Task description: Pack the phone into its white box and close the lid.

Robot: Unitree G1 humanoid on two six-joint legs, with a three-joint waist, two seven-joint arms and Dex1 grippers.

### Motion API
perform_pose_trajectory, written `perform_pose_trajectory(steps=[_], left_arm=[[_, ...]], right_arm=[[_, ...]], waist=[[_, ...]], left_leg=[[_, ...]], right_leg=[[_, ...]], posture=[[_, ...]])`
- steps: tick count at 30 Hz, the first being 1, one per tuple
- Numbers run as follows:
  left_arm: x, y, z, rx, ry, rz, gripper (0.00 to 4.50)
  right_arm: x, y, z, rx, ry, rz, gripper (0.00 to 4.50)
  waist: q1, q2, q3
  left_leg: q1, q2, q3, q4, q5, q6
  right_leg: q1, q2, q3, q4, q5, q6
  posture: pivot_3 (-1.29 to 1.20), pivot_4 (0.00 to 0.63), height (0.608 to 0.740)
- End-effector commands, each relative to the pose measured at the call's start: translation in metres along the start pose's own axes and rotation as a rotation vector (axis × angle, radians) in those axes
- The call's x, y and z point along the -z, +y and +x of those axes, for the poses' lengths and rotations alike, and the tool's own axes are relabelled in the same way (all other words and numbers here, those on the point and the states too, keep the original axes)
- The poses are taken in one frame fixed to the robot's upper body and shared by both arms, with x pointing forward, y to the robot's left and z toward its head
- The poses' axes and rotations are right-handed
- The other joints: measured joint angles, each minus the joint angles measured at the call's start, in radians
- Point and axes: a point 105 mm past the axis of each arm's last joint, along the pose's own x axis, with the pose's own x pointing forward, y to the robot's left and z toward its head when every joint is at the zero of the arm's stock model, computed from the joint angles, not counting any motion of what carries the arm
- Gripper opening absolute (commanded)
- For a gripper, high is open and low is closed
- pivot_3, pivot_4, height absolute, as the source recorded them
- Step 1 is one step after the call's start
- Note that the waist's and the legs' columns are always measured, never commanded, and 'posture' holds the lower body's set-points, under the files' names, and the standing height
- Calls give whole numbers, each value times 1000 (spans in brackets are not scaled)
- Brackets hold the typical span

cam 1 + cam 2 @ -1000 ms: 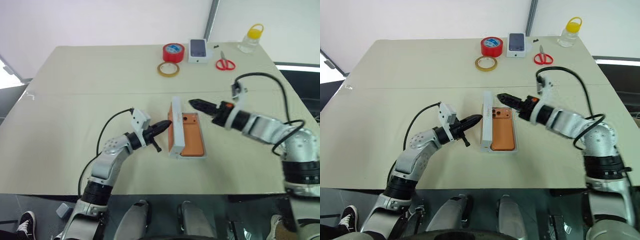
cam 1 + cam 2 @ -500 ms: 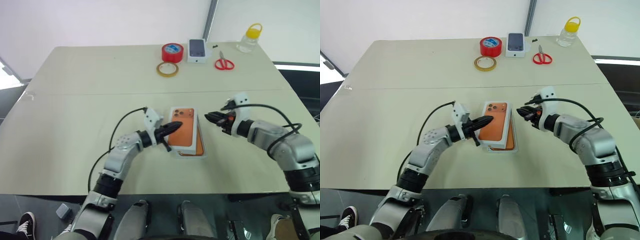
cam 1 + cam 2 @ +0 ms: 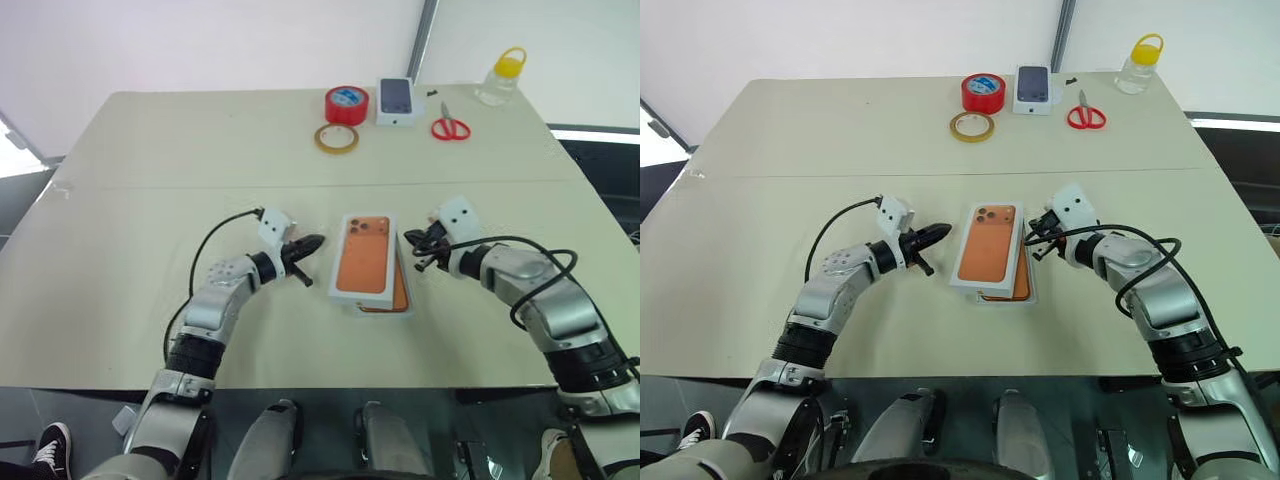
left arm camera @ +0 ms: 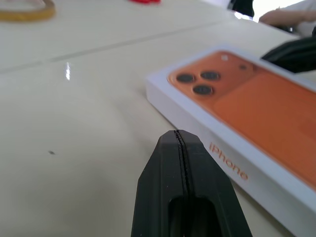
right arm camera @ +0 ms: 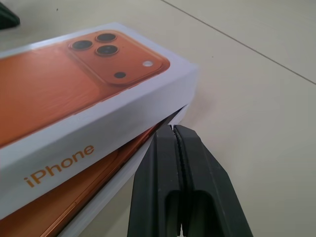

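While perched crooked on the box (image 5: 121,178) rather than seated: lid (image 3: 366,252), print side up at mid-table (image 3: 150,150), shifted toward the left arm's side, leaving an orange strip of phone (image 5: 94,197) and a white rim of box bare along the right and near edges. Flanked by left gripper (image 3: 316,241), fingers pressed together on nothing, just beside the lid's left edge but apart from it, and by right gripper (image 3: 410,240), likewise closed and empty, tip at the far right corner where lid overhangs box; contact there hard to judge. Probably light, stiff cardboard with a smooth glossy skin, so apt to skate across the table or pivot under a one-sided shove. Best nudged low on the long side walls, from both sides at once, then pressed flat on top near the middle. Likely a snug fit, with trapped air slowing the drop; calls for squaring all four corners before any downward push, lest a thin wall crease or catch on the rim. Phone heavier, hard, slick and easily scratched; better left lying in the box, with no fingertip driven into the gap beneath the lid.
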Motion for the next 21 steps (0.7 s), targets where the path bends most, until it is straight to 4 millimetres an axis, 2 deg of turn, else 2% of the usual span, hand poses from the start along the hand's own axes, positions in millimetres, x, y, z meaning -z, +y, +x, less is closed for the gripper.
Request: perform_pose_trajectory(steps=[1,4,11,21], left_arm=[[-8,-3,7,22,17,23,0],[-1,-8,13,48,68,11,0],[-7,-24,26,114,47,-5,0],[-10,-39,31,169,43,3,0]], right_arm=[[-19,-1,-1,10,-61,-48,42],[-20,0,0,8,-64,-58,42],[-22,1,-1,5,-65,-82,42],[-18,4,-9,1,-41,-137,42]], waist=[[0,0,0],[1,0,0],[0,0,0],[2,0,0]], left_leg=[[0,0,0,0,0,0],[0,0,0,0,0,0],[0,0,0,0,0,0],[0,0,0,0,0,-1]], right_leg=[[0,0,0,0,0,0],[0,0,0,0,0,0],[0,0,0,0,0,0],[0,0,0,0,0,0]], posture=[[0,150,740],[0,150,740],[0,150,740],[0,150,740]])
